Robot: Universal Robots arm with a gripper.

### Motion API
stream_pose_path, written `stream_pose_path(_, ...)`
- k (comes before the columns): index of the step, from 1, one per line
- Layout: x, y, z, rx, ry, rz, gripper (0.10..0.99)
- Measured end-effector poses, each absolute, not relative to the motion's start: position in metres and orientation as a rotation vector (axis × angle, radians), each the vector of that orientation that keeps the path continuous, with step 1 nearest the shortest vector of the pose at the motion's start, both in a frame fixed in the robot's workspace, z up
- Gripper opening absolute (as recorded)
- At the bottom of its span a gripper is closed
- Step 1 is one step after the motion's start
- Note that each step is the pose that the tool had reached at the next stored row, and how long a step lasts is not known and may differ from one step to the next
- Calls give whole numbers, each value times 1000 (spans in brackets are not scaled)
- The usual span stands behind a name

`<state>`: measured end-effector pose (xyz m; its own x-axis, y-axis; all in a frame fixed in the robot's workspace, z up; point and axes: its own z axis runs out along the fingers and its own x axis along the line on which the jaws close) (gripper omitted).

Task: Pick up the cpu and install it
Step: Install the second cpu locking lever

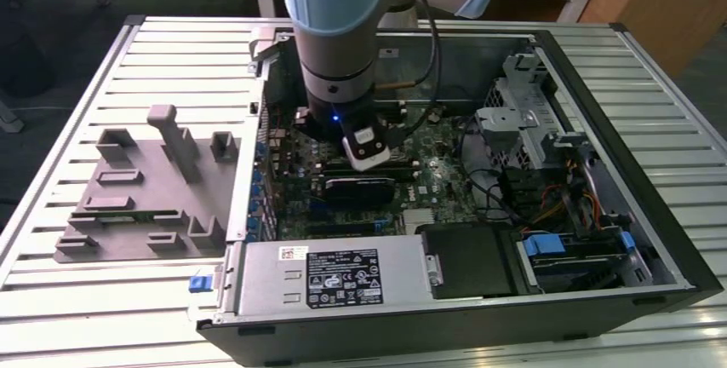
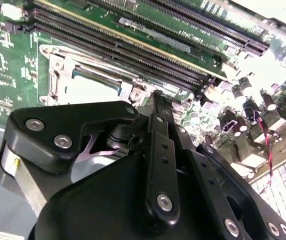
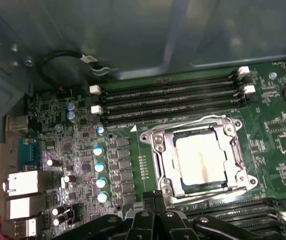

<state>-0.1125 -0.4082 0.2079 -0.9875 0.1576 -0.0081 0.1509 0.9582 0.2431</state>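
Cpu (image 3: 201, 160) apparently seated in socket; pincer (image 3: 155, 196) just beside.

You will find no print clear enough to read. The white rectangular paper label (image 1: 343, 276) on the silver metal power supply box (image 1: 329, 283) in the exterior view carries dark marks and logos, all illegible to you.

the small flat square cpu with a pale silver metal top (image 3: 202, 160) lies level in the metal-framed socket on the green motherboard, its edges square with the frame, in the first wrist view. memory slots run along two opposite sides of the socket.
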Motion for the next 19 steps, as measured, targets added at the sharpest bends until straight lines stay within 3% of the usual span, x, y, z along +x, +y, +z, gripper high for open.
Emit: stream_pose_path(19,-97,-382,208,288,3080,268,106)
